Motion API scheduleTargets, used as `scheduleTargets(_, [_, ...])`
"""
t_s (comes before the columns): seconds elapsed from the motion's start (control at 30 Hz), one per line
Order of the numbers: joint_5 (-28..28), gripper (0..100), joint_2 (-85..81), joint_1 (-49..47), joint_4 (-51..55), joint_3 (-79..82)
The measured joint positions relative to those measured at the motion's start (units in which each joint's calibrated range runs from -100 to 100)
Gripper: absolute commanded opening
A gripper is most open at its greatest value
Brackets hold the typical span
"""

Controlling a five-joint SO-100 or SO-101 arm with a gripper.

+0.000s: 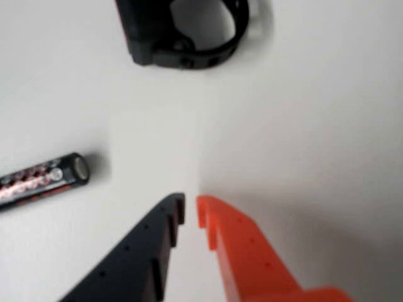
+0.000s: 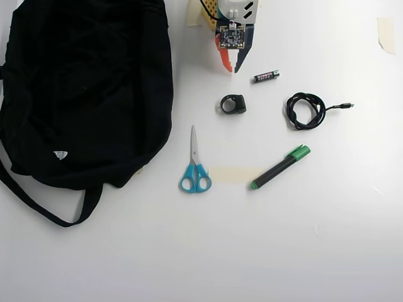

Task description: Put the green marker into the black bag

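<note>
The green marker [image 2: 281, 167], black barrel with a green cap, lies slanted on the white table at centre right in the overhead view; it is out of the wrist view. The black bag [image 2: 82, 94] fills the upper left, its strap [image 2: 38, 204] trailing toward the front. My gripper [image 2: 232, 67] is at the top centre, far from the marker, jaws nearly closed and empty. In the wrist view the gripper [image 1: 191, 207] shows a black finger [image 1: 145, 258] and an orange finger [image 1: 245, 258] with a narrow gap over bare table.
A small black battery [image 2: 266, 76] lies right of the gripper in the overhead view, on the left in the wrist view [image 1: 41, 179]. A black ring-shaped part [image 2: 233, 104] sits just below the gripper, also in the wrist view [image 1: 189, 38]. Blue-handled scissors [image 2: 194, 162], a coiled black cable [image 2: 306, 110] and a tape strip [image 2: 233, 174] lie nearby.
</note>
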Motion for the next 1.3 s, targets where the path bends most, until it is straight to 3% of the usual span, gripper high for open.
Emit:
scheduleTargets(1.07, [-0.2,2,0.0,0.0,-0.7,-0.2])
scheduleTargets(1.3, [-0.4,2,0.0,0.0,-0.7,-6.4])
